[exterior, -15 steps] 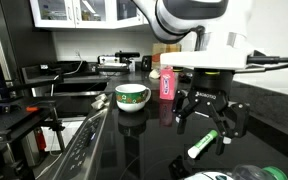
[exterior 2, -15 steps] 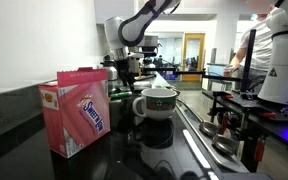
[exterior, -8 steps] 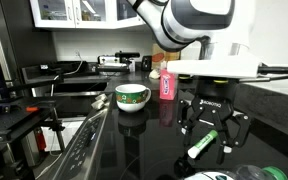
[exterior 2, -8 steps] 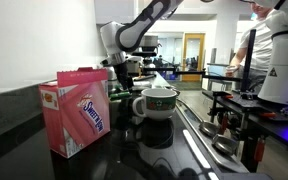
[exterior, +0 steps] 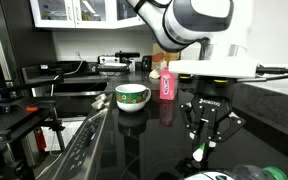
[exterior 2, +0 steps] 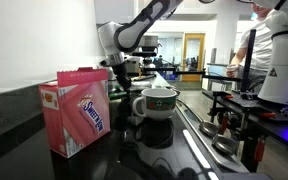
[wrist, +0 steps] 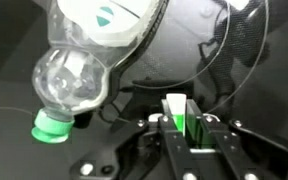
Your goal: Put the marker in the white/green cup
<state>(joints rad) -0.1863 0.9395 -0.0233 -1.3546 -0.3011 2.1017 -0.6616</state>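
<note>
On the black countertop, my gripper [exterior: 206,143] points down with its fingers shut on the green marker [exterior: 198,153]. In the wrist view the marker [wrist: 185,120] is pinched between the two fingers [wrist: 171,140], and its white end pokes out past the tips of the gripper [wrist: 187,128]. The white/green cup [exterior: 132,97] stands upright well off to the side of the gripper. It also shows in the foreground of an exterior view [exterior 2: 159,102], where the gripper [exterior 2: 125,72] is far behind it and the marker is hidden.
A pink carton [exterior: 166,82] stands behind the cup; it is large in an exterior view [exterior 2: 80,112]. A clear plastic bottle [wrist: 76,82] with a green cap [wrist: 52,124] lies close to the gripper. A stove edge [exterior: 84,140] borders the counter.
The jaws, open around the lying marker a second ago, have closed onto it. The arm has dropped slightly lower over the counter.
</note>
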